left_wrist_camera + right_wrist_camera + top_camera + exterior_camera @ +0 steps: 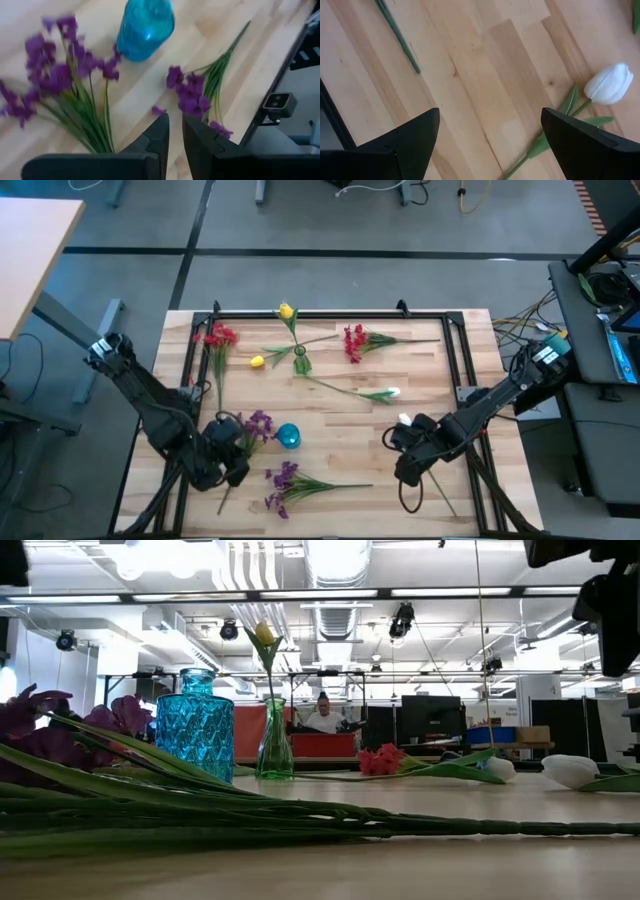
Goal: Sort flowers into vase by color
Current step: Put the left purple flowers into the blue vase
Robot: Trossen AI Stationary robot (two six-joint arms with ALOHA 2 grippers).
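Two purple flowers lie flat on the wooden table, one point(258, 425) beside the blue vase point(288, 436) and one point(285, 480) nearer the front edge. My left gripper point(232, 470) hovers between them, its fingers point(160, 132) nearly together with nothing between them. My right gripper point(490, 135) hangs open over bare wood near a lying white flower point(610, 82). A second white flower point(390, 392), two red flowers point(220, 337) point(354, 342) and a yellow flower point(257, 361) also lie flat. Another yellow flower point(286, 311) stands in the green vase point(300, 360).
A black frame point(330, 313) runs around the table top. In the low view long green stems point(300, 815) lie across the foreground. A person point(322, 715) sits far behind the table. The blue vase and a purple flower lie between the two grippers.
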